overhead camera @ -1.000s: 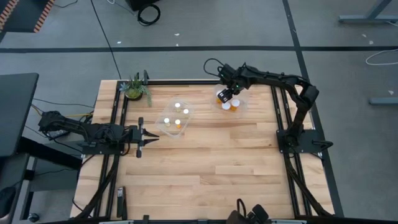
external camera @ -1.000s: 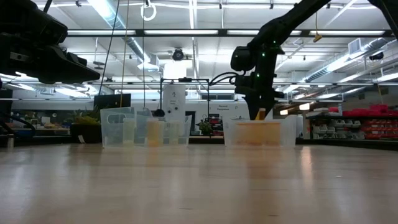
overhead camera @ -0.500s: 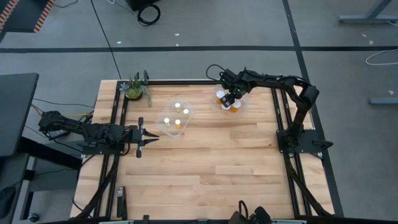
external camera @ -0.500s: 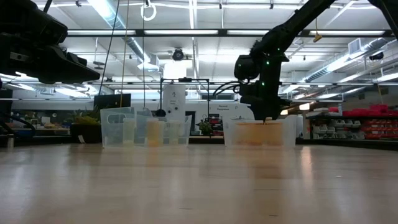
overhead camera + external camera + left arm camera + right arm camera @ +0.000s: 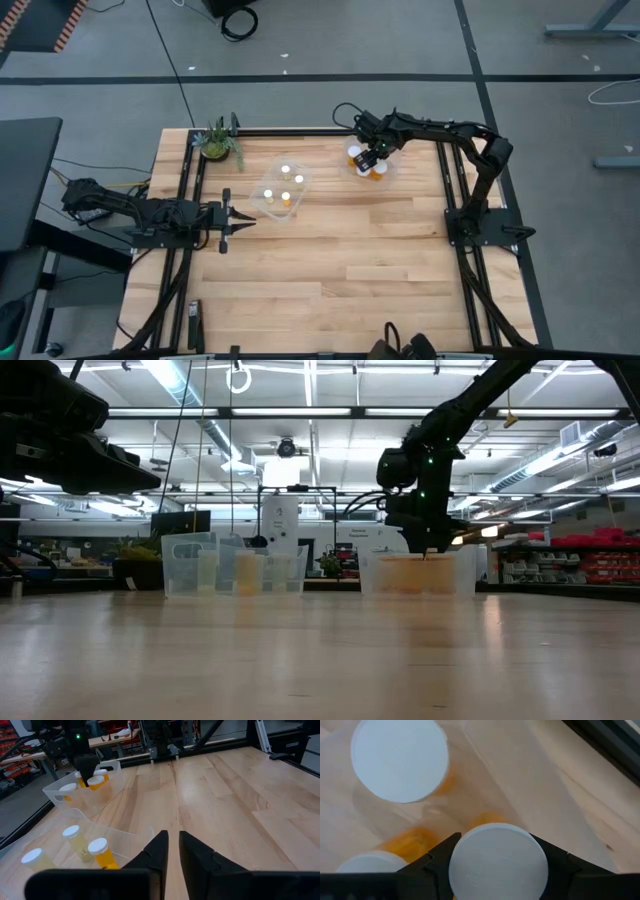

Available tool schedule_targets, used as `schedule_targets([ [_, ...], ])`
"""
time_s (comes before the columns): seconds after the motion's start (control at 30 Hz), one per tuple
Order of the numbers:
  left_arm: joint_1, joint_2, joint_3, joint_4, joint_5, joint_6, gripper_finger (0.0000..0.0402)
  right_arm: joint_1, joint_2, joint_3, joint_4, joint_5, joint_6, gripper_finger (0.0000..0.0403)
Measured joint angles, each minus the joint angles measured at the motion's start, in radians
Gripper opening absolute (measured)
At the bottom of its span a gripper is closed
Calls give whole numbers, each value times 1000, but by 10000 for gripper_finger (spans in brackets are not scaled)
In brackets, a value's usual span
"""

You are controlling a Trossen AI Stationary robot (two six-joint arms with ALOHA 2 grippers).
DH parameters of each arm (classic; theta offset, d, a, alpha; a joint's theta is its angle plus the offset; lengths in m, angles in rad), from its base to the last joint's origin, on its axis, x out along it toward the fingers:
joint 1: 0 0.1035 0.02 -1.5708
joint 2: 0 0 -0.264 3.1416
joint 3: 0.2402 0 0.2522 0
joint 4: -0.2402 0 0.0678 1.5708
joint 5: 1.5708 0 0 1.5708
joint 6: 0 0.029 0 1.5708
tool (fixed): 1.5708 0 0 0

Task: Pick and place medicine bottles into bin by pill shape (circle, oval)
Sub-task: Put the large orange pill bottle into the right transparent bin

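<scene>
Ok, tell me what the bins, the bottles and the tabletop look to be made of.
Bins: clear, glossy plastic by the look; the table shows through their walls.
Bottles: translucent orange-amber plastic, seemingly, with matte white caps.
Tabletop: light wood, apparently jointed planks with visible grain and a satin finish.

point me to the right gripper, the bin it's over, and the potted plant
right gripper (image 5: 366, 160), high view, midway between its fingertips.
right-hand bin (image 5: 386, 175), high view, on its rim.
potted plant (image 5: 217, 142), high view, on the leaves.

No readable text, labels or numbers; bottle caps plain white, background signage too blurred.
</scene>
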Motion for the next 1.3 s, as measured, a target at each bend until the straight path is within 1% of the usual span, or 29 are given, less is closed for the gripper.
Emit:
schedule_targets([
  [0.13, 0, 0, 0, 0, 0, 0, 51, 0, 0, 0, -8, -5, 51, 212],
  [0.37, 0, 0, 0, 0, 0, 0, 60, 0, 0, 0, -30, 3, 173, 212],
  [0.53, 0, 0, 0, 0, 0, 0, 61, 0, 0, -1, -49, 11, 190, 212],
  [0.8, 0, 0, 0, 0, 0, 0, 51, 0, 0, -1, -49, 11, 184, 214],
  [1.1, 0, 0, 0, 0, 0, 0, 58, 0, 0, -1, -48, 10, 182, 252],
  [1.3, 0, 0, 0, 0, 0, 0, 56, 0, 0, -1, -48, 10, 182, 260],
])
